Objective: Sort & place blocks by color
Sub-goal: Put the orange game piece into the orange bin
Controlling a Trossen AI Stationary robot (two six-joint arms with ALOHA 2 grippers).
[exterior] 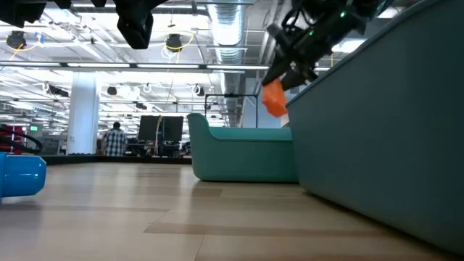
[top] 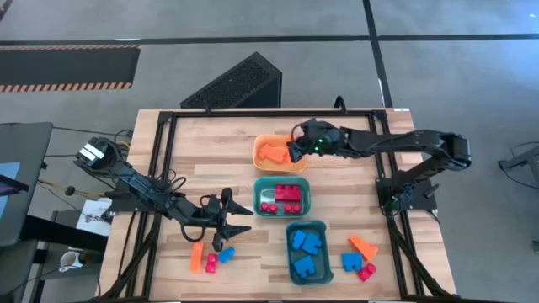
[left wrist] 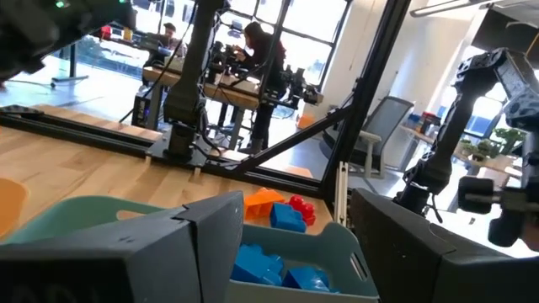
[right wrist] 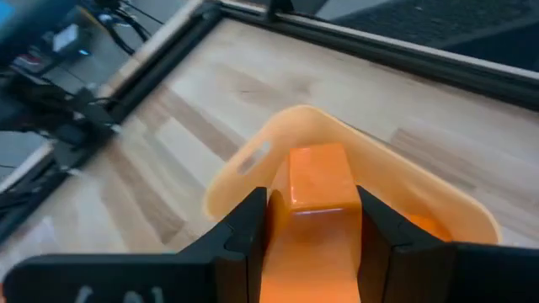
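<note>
The right gripper [top: 296, 150] hangs over the right rim of the orange bin [top: 263, 143], upper centre of the overhead frame, its fingers clenched on an orange block [right wrist: 316, 189] that the wrist camera shows directly above the bin's opening. To finish this drop well, I would keep the block centred over the bin, lower it slightly and then release it, so it lands beside the orange piece already inside rather than bouncing off the rim. The left gripper [top: 226, 220] waits at lower left, fingers apart and empty, just above the loose blocks [top: 210, 257]. More loose blocks [top: 360, 255] lie at lower right. The red-filled teal bin [top: 282, 197] sits just below the drop point, close enough to catch a stray piece.
</note>
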